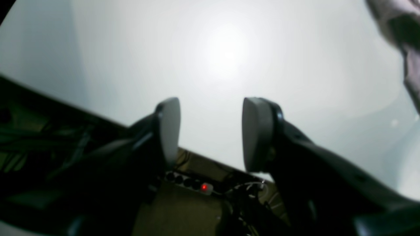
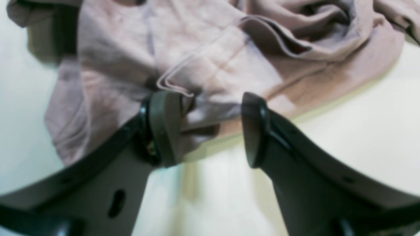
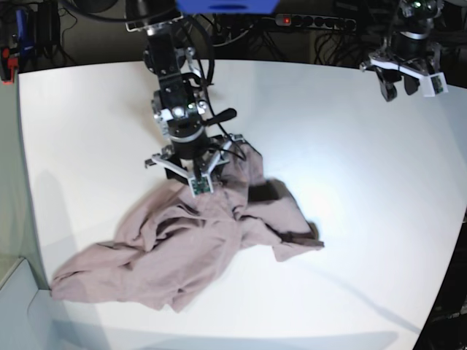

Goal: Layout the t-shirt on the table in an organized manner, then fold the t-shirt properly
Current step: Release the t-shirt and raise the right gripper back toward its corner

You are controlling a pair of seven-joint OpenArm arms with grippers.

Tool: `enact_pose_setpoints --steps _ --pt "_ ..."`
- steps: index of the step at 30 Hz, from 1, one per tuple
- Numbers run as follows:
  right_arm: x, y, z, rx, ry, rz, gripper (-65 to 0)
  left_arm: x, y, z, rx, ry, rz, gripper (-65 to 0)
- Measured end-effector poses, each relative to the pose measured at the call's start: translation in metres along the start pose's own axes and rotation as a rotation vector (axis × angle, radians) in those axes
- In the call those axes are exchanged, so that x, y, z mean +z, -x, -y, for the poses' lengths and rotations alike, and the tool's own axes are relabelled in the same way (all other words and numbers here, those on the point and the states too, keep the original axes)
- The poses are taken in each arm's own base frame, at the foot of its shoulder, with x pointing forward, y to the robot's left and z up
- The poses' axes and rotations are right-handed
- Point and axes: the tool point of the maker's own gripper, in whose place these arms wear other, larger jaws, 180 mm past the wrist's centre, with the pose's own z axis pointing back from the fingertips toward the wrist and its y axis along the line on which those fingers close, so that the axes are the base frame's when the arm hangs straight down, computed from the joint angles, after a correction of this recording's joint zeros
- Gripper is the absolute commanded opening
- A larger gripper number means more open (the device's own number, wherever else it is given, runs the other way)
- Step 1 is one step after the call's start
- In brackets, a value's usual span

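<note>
The mauve-pink t-shirt [image 3: 197, 248] lies crumpled in a heap on the white table [image 3: 350, 182], left of centre. My right gripper [image 3: 198, 175] is open at the heap's far edge. In the right wrist view the right gripper [image 2: 206, 111] straddles the shirt's [image 2: 197, 49] rim, with a fold of cloth against one finger [image 2: 164, 124] and the table [image 2: 361, 131] below. My left gripper [image 3: 406, 84] is open and empty at the table's far right corner. In the left wrist view the left gripper [image 1: 211, 111] hangs over bare table [image 1: 229, 59], with the shirt [image 1: 403, 32] at the top right.
A power strip with a red light [image 3: 314, 22] and loose cables lie behind the table's far edge, and it also shows in the left wrist view [image 1: 203, 186]. The right arm's column [image 3: 171, 80] stands over the table's back left.
</note>
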Motion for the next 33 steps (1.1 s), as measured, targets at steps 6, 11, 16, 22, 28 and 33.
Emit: enact_pose_setpoints --steps 6,11,16,22,28,33 --pt "0.0 0.001 -0.001 -0.001 -0.003 -0.004 -65.0 -0.01 0.001 0.007 0.013 0.014 -0.057 -35.2" --pt "0.004 0.002 -0.001 -0.004 -0.001 -0.004 -65.0 -0.008 0.007 0.006 0.011 0.012 -0.085 -35.2" --pt "0.033 -0.038 0.016 -0.033 0.045 0.124 -65.0 -0.011 0.0 0.008 0.014 0.017 -0.065 -35.2" --pt "0.078 -0.076 0.075 -0.104 0.195 0.265 -65.0 -0.014 -0.005 0.01 0.015 0.02 -0.054 -35.2" --pt "0.114 -0.069 0.172 -0.159 0.463 0.286 -65.0 -0.017 -0.012 0.012 0.016 0.026 -0.037 -35.2" --pt "0.151 -0.039 0.261 -0.226 0.742 0.24 -65.0 -0.021 -0.021 0.014 0.016 0.031 -0.012 -35.2"
